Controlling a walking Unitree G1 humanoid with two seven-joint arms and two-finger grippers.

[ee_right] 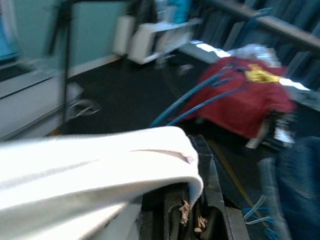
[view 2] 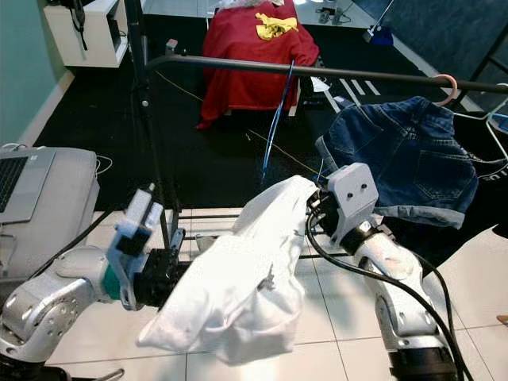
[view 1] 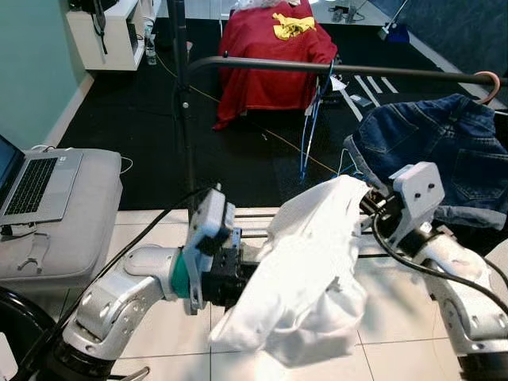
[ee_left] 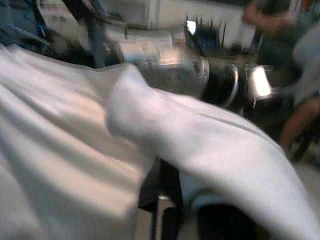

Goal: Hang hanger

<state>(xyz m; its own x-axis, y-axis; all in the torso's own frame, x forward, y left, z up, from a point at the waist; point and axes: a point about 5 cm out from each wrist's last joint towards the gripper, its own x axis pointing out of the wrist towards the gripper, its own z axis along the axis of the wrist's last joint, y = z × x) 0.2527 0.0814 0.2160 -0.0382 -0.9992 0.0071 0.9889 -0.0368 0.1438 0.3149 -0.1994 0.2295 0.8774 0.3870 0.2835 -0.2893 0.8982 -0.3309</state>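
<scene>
A white garment (view 1: 309, 270) hangs bunched in the air between my two grippers, below and in front of the dark clothes rail (view 1: 333, 69). My left gripper (view 1: 242, 274) reaches into its lower left side and is shut on the cloth. My right gripper (view 1: 369, 202) holds the upper right corner; in the right wrist view the white cloth (ee_right: 100, 160) folds over its black finger (ee_right: 207, 170). Any hanger inside the garment is hidden. An empty blue wire hanger (view 1: 317, 119) dangles from the rail.
A pair of denim shorts (view 1: 444, 151) hangs on a pink hanger (view 1: 494, 83) at the rail's right end. The rack's upright pole (view 1: 184, 111) stands left of the garment. A laptop (view 1: 36, 186) lies on a grey cushion at left. A red garment (view 1: 270, 55) drapes a chair behind. A person (ee_left: 300, 100) stands nearby.
</scene>
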